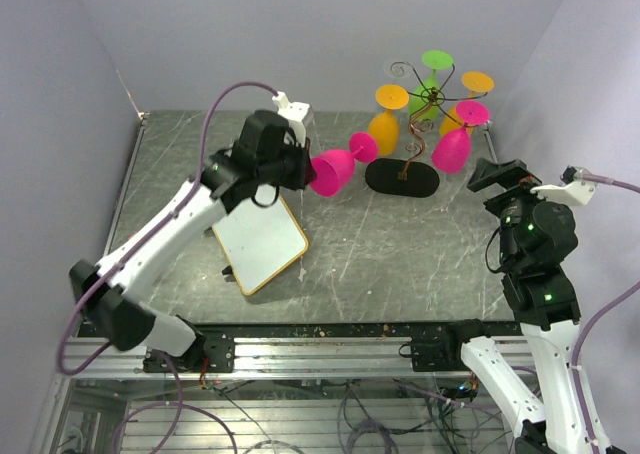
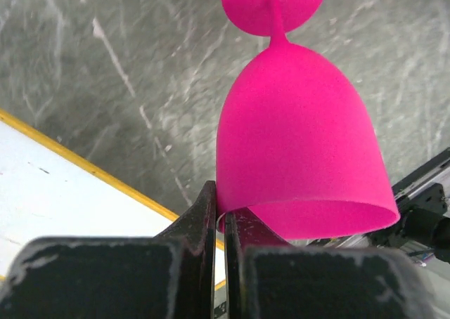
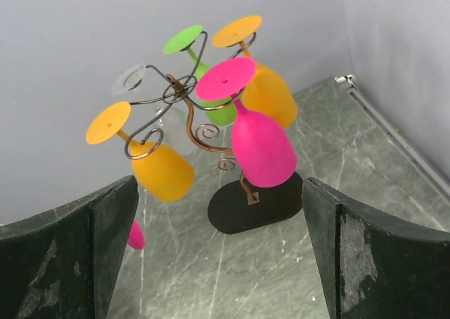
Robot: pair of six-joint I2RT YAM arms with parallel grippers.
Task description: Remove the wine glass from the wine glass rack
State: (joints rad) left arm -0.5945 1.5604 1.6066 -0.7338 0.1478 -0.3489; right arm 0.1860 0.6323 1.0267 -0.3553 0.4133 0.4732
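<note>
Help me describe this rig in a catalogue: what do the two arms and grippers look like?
The left arm and right arm have white links and black joint housings with small green lights. A purple cable runs to each wrist. The left gripper and right gripper have flat black fingers, scuffed grey.

Rack and its glasses hog the far right corner, and a pink glass held just left of it narrows that side. Board lies near left. Table's near side is bare from there to the right edge.

Pink wine glass sideways in air, dark wire rack upright nearby
</note>
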